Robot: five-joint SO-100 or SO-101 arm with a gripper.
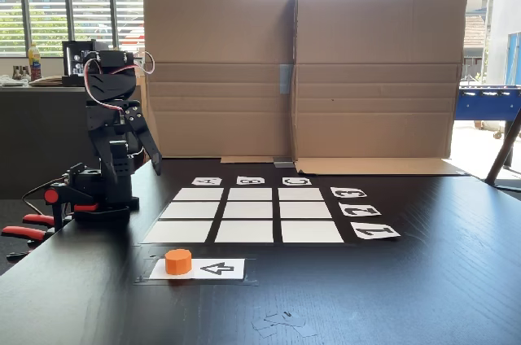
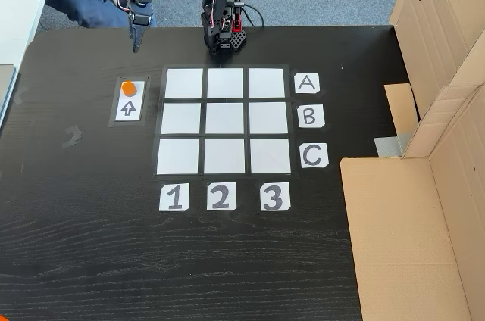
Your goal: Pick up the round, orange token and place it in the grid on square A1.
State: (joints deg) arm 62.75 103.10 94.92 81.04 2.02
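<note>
Orange token [image 1: 178,260] waiting on the arrow card [image 1: 210,268].
We see the gripper [image 2: 136,42] hanging apart from it, beside the grid [image 2: 223,120]; it is part open, not clenched.

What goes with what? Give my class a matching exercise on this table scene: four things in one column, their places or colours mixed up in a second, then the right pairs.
Things:
1. orange token
2. gripper
3. grid
4. red-handled clamps

Places:
a. at the table edge beside the arm's base, in a fixed view
b. on the white arrow card, off the grid
c. nine white squares, all bare
d. raised above the table, beyond the token's card, holding nothing

Pairs: 1-b, 2-d, 3-c, 4-a
</note>
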